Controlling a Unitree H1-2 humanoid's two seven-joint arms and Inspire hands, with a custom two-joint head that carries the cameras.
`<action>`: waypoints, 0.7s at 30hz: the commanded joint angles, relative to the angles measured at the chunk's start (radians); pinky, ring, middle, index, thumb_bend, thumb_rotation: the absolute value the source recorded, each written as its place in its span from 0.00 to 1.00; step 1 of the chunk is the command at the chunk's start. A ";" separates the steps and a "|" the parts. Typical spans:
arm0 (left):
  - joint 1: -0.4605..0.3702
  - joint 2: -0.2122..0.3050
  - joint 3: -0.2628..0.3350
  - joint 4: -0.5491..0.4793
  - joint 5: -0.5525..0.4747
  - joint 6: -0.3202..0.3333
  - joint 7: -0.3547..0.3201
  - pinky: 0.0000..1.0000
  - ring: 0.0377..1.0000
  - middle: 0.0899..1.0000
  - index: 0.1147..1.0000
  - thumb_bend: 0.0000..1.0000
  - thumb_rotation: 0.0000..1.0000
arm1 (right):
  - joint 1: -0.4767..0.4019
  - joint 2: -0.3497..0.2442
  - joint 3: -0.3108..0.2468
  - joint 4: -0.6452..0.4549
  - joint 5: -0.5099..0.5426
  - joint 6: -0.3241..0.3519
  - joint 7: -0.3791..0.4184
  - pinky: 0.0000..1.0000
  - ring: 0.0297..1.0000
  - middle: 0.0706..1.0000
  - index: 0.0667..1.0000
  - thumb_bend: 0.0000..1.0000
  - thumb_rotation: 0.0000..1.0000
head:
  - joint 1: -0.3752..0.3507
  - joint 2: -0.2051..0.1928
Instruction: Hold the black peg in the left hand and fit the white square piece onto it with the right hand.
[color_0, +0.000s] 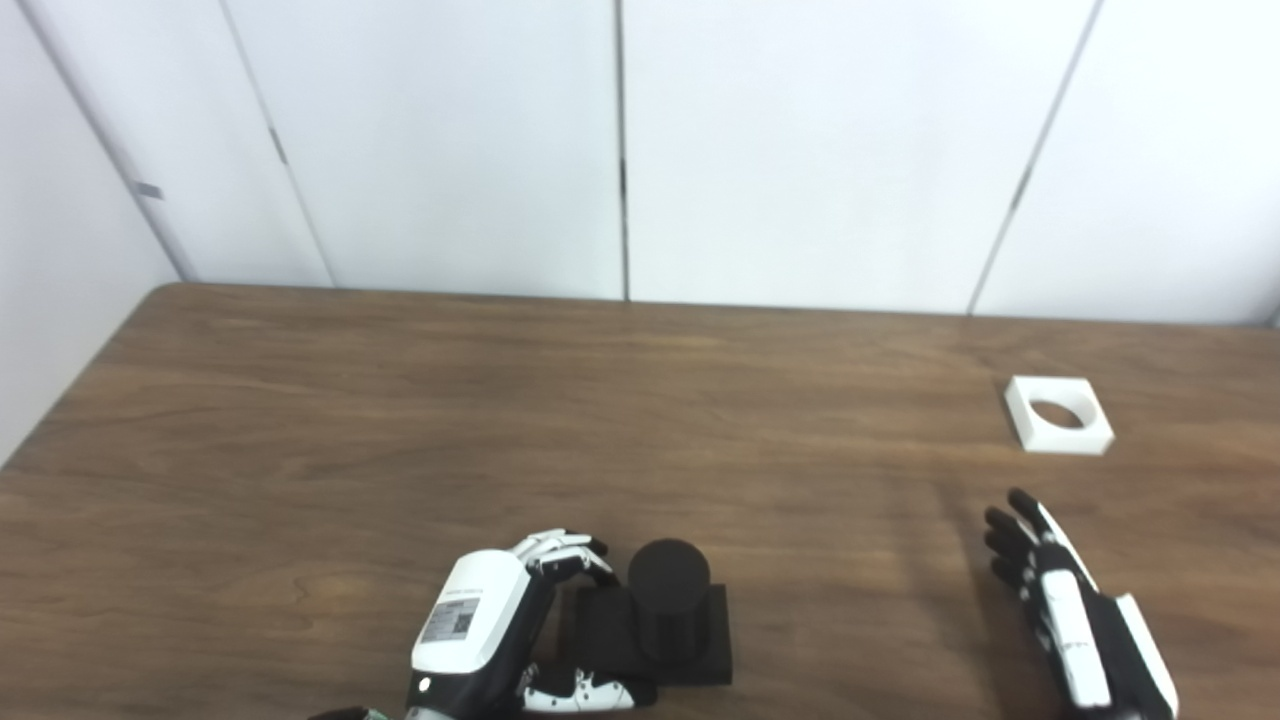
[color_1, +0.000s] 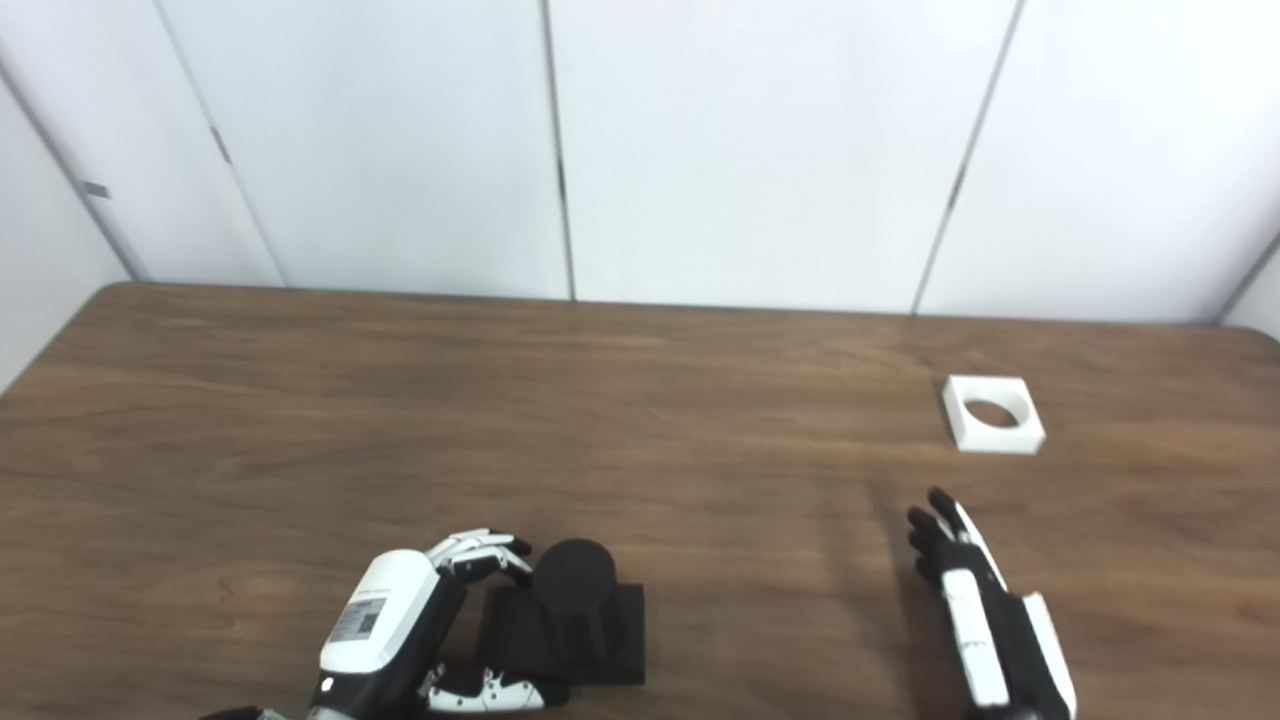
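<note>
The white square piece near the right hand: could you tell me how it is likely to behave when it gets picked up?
The white square piece looks rigid, so it probably won't flex. It lies flat with straight sides, so it shouldn't roll. Its low walls and large round hole suggest it is light, but offer the right hand little to grasp.

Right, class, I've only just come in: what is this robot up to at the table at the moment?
The robot is setting up to fit two parts together. Its left hand is curled around the square base of the black peg, which stands upright on the wooden table near the front edge. The right hand is open and holds nothing, its fingers stretched toward the white square piece. That piece, with its round hole, lies flat on the table farther back, untouched. Nothing is fitted yet.
</note>
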 joint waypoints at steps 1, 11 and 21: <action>0.013 -0.009 -0.024 -0.006 0.023 -0.033 -0.007 0.76 0.82 0.75 0.42 0.51 0.05 | 0.002 0.030 0.004 -0.042 0.003 0.003 0.003 0.90 0.90 0.89 0.94 0.46 1.00 | 0.000 0.001; 0.027 -0.025 -0.057 0.050 0.105 -0.059 -0.007 0.82 0.83 0.75 0.42 0.52 0.05 | 0.002 0.025 0.008 -0.066 -0.014 0.036 -0.004 0.88 0.89 0.88 0.93 0.49 1.00 | -0.034 0.028; 0.024 -0.028 -0.072 0.072 0.138 -0.041 -0.047 0.83 0.83 0.75 0.42 0.52 0.05 | 0.004 0.015 0.007 -0.085 -0.016 0.051 0.002 0.87 0.88 0.88 0.93 0.52 1.00 | -0.066 0.037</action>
